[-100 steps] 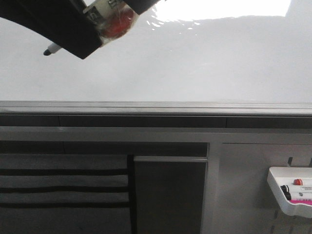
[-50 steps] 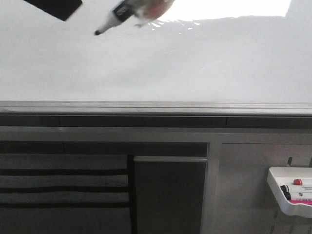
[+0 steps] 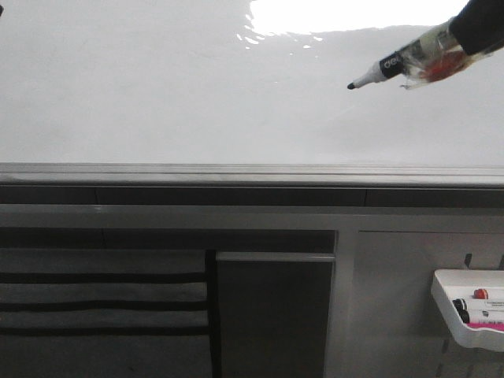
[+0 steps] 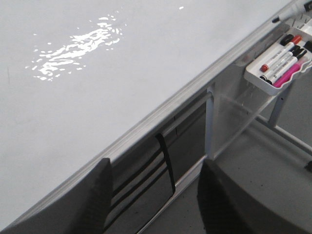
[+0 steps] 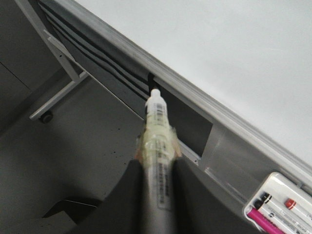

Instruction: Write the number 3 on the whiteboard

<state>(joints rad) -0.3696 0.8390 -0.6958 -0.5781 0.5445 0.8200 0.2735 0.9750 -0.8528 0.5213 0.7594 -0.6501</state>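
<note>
The whiteboard (image 3: 197,94) is a glossy white board with glare at its top and a grey edge strip; no number 3 shows on it in any view. My right gripper (image 3: 479,25) at the upper right is shut on a black-tipped marker (image 3: 403,66), whose tip points left just over the board. In the right wrist view the fingers (image 5: 130,195) clamp the marker (image 5: 158,126), tip uncapped. My left gripper (image 4: 155,168) is open and empty beside the board's edge (image 4: 161,114). The whiteboard also shows in both wrist views (image 4: 97,73) (image 5: 234,53).
A small white marker tray (image 3: 453,315) with several markers hangs below the board at the right; it also shows in the wrist views (image 4: 253,77) (image 5: 292,184). Under the board's edge strip (image 3: 252,169) are a dark panel (image 3: 272,315) and grey slats with black stripes (image 3: 102,303).
The marker has swept from the upper left of the board to the upper right, with the right gripper. The dark gripper body at the upper left has left the front view.
</note>
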